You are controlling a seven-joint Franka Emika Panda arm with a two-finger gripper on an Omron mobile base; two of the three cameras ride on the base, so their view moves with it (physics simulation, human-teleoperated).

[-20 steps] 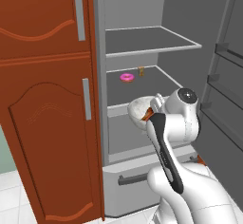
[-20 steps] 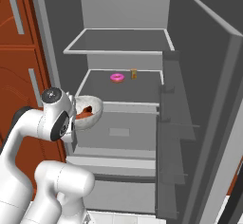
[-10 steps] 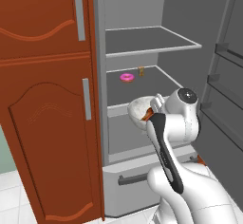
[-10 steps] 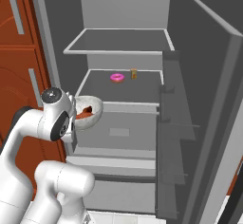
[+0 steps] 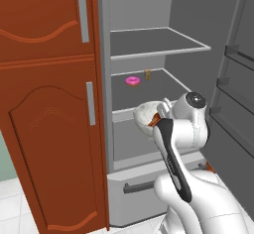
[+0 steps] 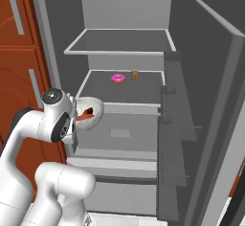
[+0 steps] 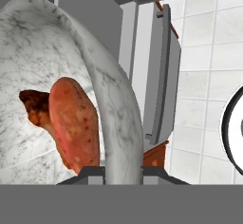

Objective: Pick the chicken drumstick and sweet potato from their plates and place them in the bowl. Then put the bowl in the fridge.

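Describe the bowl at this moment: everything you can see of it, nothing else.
The bowl is round, deep and whitish-grey with dark marble-like speckling. The pincer grips its rim, one fingertip inside the wall and one outside. It is carried in the air at the open fridge, in front of the shelf edge, level with the space below the shelf with the pink doughnut. Inside lie the orange-red sweet potato and, partly behind it, the brown chicken drumstick.

chicken drumstick (image 7: pixel 34 107) mostly hidden behind sweet potato (image 7: pixel 76 126), bowl (image 7: pixel 102 85) cut off at left edge, gripper (image 7: pixel 122 172) fingertips barely visible
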